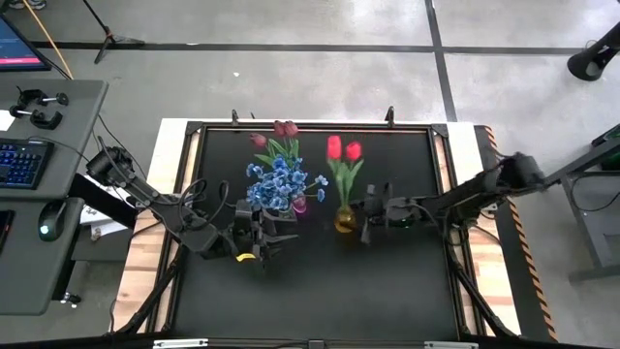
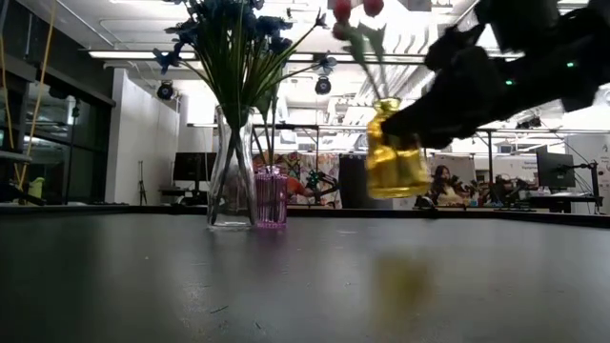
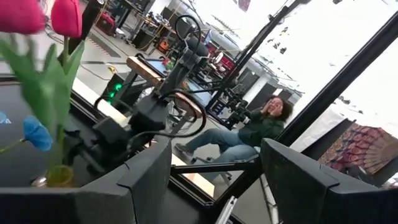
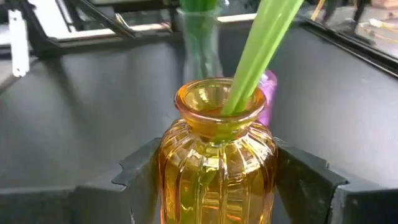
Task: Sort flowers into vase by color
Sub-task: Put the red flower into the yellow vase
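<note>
Gripping the ribbed amber glass vase (image 4: 217, 168), the right gripper (image 4: 217, 186) lifts it clear of the table (image 2: 305, 286), seen only low; left gripper (image 3: 214, 180) gapes empty.

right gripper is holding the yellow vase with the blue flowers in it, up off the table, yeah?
Not quite: the yellow vase gripped by the right gripper holds the red tulips, not blue flowers. The high view shows it; the blue flowers stand in the clear vase. The low view does show the yellow vase off the table.
</note>
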Available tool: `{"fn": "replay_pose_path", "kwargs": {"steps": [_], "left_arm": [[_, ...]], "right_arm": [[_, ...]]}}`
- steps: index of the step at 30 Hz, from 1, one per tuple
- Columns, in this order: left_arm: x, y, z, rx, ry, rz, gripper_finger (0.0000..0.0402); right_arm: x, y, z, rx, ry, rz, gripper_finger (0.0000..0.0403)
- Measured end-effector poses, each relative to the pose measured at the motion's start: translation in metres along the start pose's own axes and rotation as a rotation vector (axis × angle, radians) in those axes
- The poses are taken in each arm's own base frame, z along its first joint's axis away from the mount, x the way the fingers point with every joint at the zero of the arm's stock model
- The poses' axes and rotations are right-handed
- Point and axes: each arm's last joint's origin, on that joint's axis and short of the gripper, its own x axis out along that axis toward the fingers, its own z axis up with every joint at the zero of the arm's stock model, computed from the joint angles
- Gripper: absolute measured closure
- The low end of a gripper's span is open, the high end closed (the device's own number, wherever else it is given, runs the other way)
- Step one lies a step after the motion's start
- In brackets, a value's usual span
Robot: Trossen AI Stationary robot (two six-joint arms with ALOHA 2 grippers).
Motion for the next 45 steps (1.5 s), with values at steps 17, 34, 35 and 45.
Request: {"fn": "replay_pose_path", "kwargs": {"steps": [17,34,35,45], "left_arm": [[-0.001,-0.004,0.001,-0.122,0.029,-0.071,0.0168],[-0.001,-0.004,-0.002,-0.108,0.062,-0.092,0.0168],[-0.001,-0.004,-0.002,-0.106,0.064,-0.091,0.0168],[-0.001,-0.003,-0.003,-0.094,0.073,-0.084,0.0168]], "right_arm": [[0.071,0.005,-0.027,-0.034,-0.057,0.033,0.0153],[0.071,0.006,-0.027,0.014,-0.033,0.027,0.0153],[0.071,0.006,-0.026,0.001,-0.034,0.027,0.0153],[0.072,0.003,-0.026,-0.181,-0.042,0.030,0.0140]]}}
